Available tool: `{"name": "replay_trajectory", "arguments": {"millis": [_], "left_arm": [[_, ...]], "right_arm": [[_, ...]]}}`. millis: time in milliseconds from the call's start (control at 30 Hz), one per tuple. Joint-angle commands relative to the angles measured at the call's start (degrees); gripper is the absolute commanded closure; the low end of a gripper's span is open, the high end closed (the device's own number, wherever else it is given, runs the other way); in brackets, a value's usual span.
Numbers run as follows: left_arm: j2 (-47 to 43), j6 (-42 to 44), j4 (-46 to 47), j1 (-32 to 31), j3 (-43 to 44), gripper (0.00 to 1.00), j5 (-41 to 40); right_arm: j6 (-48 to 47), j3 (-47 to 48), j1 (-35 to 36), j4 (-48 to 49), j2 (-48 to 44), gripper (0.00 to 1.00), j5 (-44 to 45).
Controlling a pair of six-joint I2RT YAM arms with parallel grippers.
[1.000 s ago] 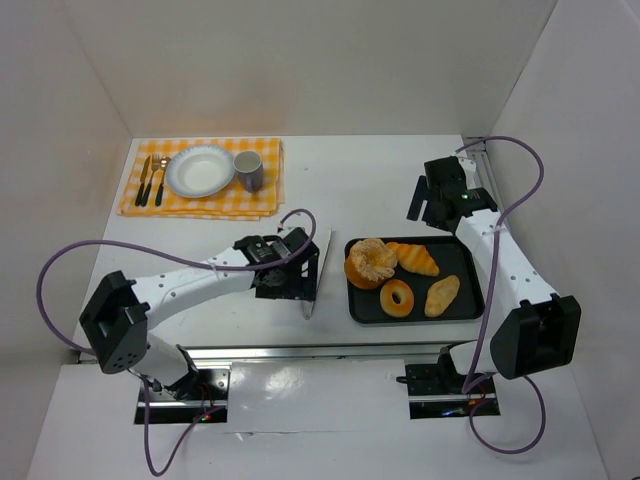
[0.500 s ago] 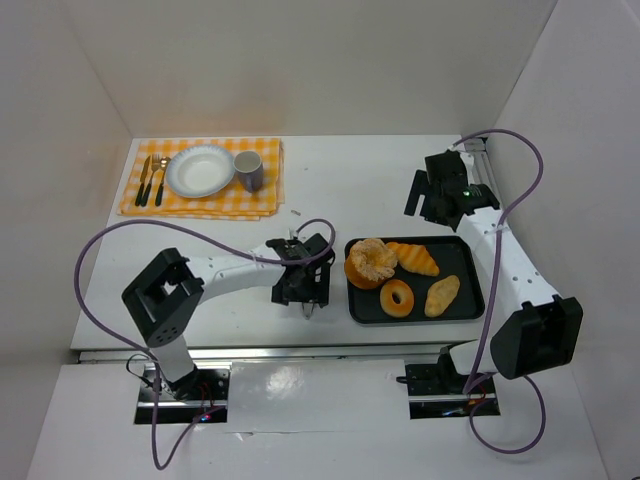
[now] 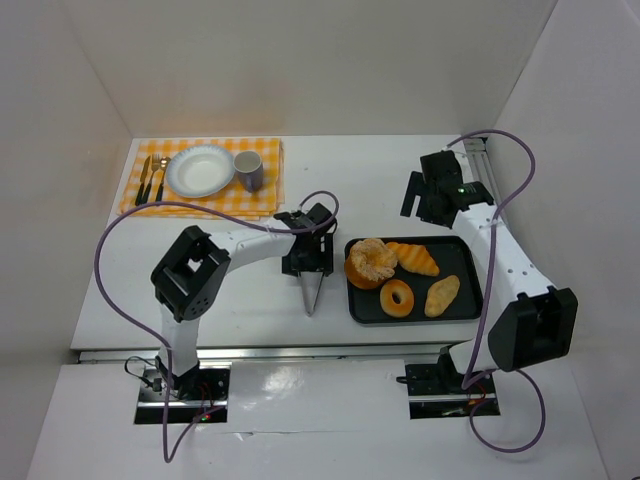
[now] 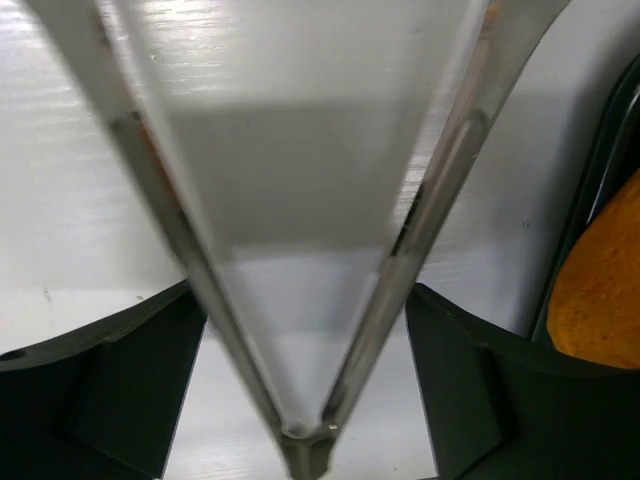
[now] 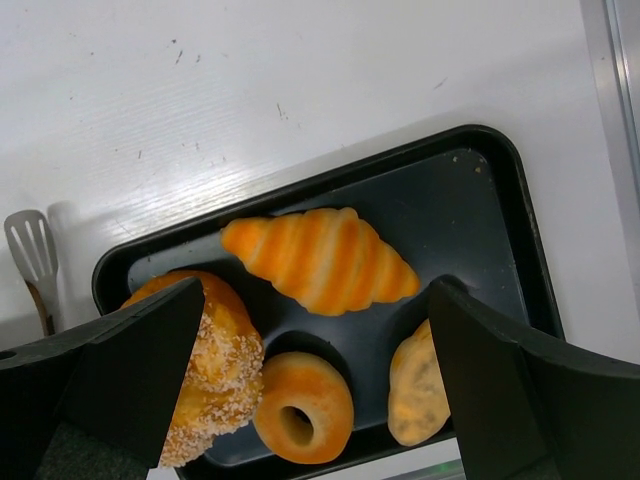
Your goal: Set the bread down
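The bread [image 3: 370, 262], a round sugared golden bun, sits at the left end of the black tray [image 3: 470, 262]; it also shows in the right wrist view as the bread [image 5: 205, 375]. Metal tongs [image 3: 310, 292] lie on the table just left of the tray. My left gripper [image 3: 308, 262] is over them, open, with the tongs' two arms [image 4: 420, 215] running between its fingers [image 4: 150, 370]. My right gripper [image 3: 425, 200] hovers open above the tray's far edge; through my right gripper [image 5: 318, 290] I see the pastries below, untouched.
The tray [image 5: 490, 190] also holds a striped croissant [image 3: 413, 258], a ring donut [image 3: 397, 297] and a small oval pastry [image 3: 441, 295]. At the far left a checked placemat [image 3: 268, 190] carries a white plate [image 3: 199, 171], a cup [image 3: 248, 170] and cutlery [image 3: 152, 180].
My left arm has folded its elbow in, and its gripper has moved from beside the tongs to straddle them. The right gripper has shifted slightly left. The pastries have not moved.
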Motion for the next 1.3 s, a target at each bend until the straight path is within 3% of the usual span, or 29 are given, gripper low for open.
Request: {"name": "replay_trajectory", "arguments": {"millis": [0, 233, 267, 367, 500, 667, 967, 1133, 1267], "left_arm": [[1.1, 1.51, -1.28, -0.35, 1.74, 0.1, -0.36], [-3.88, 3.36, -2.95, -0.35, 2.27, 0.42, -1.85], [-5.21, 5.19, -3.65, 0.18, 2.27, 0.51, -2.38], [-10.47, 8.01, -4.97, 1.41, 2.27, 0.61, -2.38], [-17.69, 17.21, -7.35, 2.72, 4.63, 0.67, 0.77], [-23.76, 23.65, -12.08, 4.75, 6.84, 0.69, 9.29], [-28.68, 21.21, -16.13, 4.75, 9.74, 0.67, 25.46], [-29.92, 16.73, -16.14, 4.75, 9.12, 0.49, 31.45], [-29.92, 14.7, -16.14, 4.75, 10.26, 0.42, 30.32]], "right_arm": [[-0.26, 2.9, 0.63, 0.42, 0.12, 0.0, -0.11], [-1.32, 3.6, 0.63, 0.96, 1.79, 0.0, -0.11], [-1.93, 4.13, 0.63, 0.96, 2.32, 0.0, -0.11], [-2.46, 6.41, 0.63, 0.96, 3.55, 0.0, 0.42], [-3.08, 9.05, 0.63, -0.1, 4.6, 0.0, 1.83], [-3.08, 10.54, 0.63, -0.1, 4.61, 0.0, 1.83], [-3.08, 14.5, 1.15, -3.69, 3.56, 0.0, 3.58], [-3.08, 18.28, 1.15, -5.72, 2.33, 0.0, 4.37], [-3.08, 19.42, 1.15, -6.25, 1.18, 0.0, 4.37]]}}
